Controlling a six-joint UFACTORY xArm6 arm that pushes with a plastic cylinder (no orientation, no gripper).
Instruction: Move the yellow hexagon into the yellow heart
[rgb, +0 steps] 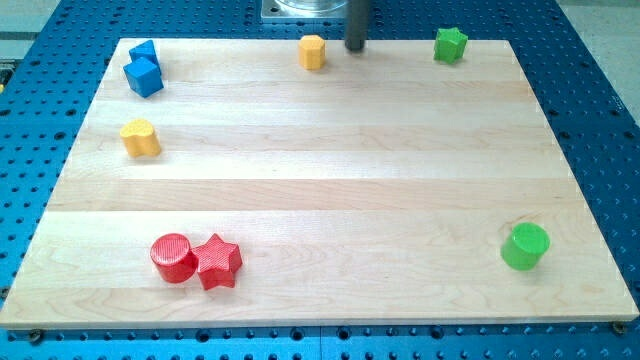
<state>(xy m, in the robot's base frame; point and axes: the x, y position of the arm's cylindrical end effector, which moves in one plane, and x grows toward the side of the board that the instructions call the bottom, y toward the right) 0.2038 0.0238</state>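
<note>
The yellow hexagon (313, 51) stands near the view's top edge of the wooden board, a little left of centre. The yellow heart (141, 138) lies at the view's left, well below and left of the hexagon. My tip (355, 49) is the lower end of the dark rod at the view's top. It sits just right of the yellow hexagon, a small gap away, not touching it.
Two blue blocks (144, 70) touch each other at the top left corner. A green star (451, 44) is at the top right. A red cylinder (172, 257) and a red star (218, 262) touch at the bottom left. A green cylinder (525, 246) is at the bottom right.
</note>
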